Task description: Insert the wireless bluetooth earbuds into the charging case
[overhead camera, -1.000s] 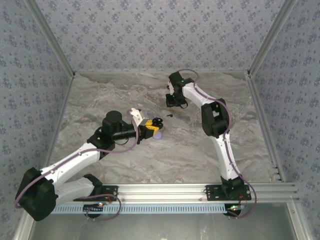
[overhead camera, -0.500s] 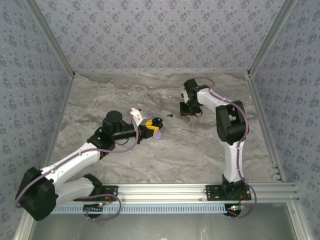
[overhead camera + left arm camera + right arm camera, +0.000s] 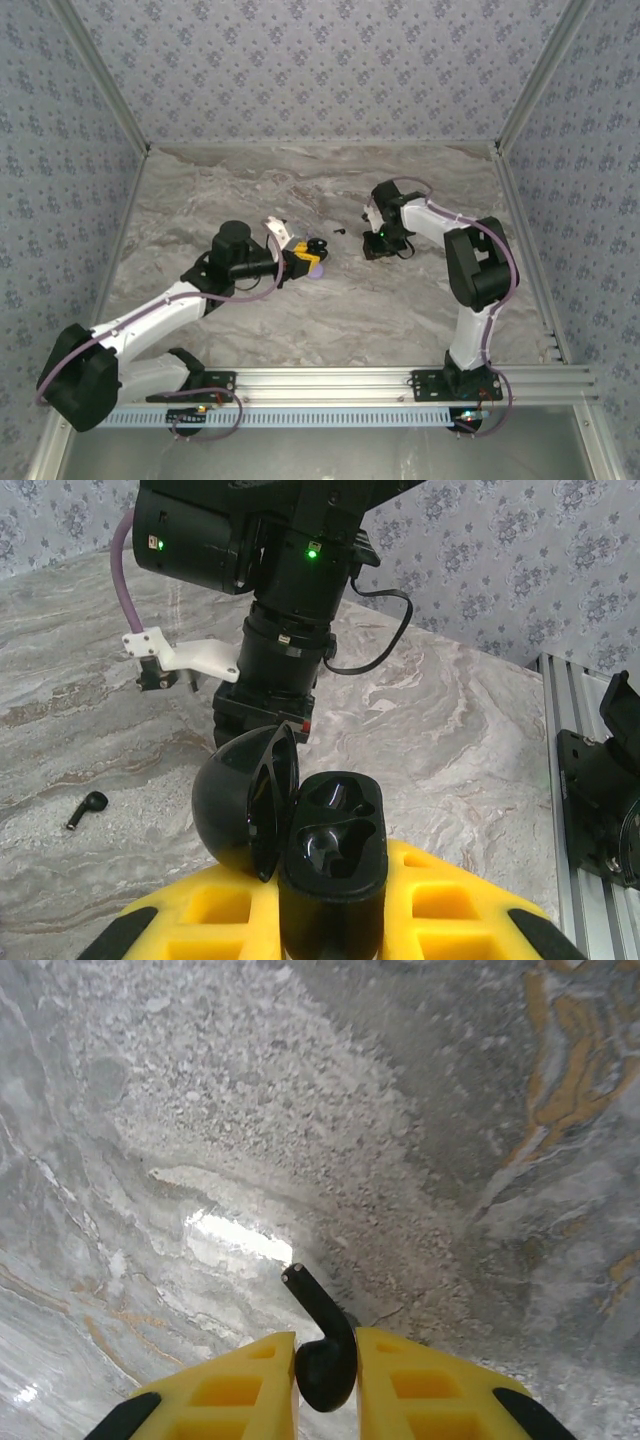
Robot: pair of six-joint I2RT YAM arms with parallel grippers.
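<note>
Pulling back across the table, right pincer is pinching one earbud, readying it for the open case gripped by left pincer.

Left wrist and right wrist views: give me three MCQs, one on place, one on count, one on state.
1. The loose earbud lies: A in mid-air, B on the table, C on a shelf.
2. Earbuds seated in the charging case: A two, B one, C none.
3. The right gripper is: A shut on the held earbud, B wide open, C shut on nothing.
Key: 1 B, it rests on the marble, apart from the case. 2 C, its open interior is empty. 3 A, the yellow fingers pinch its bulb.
</note>
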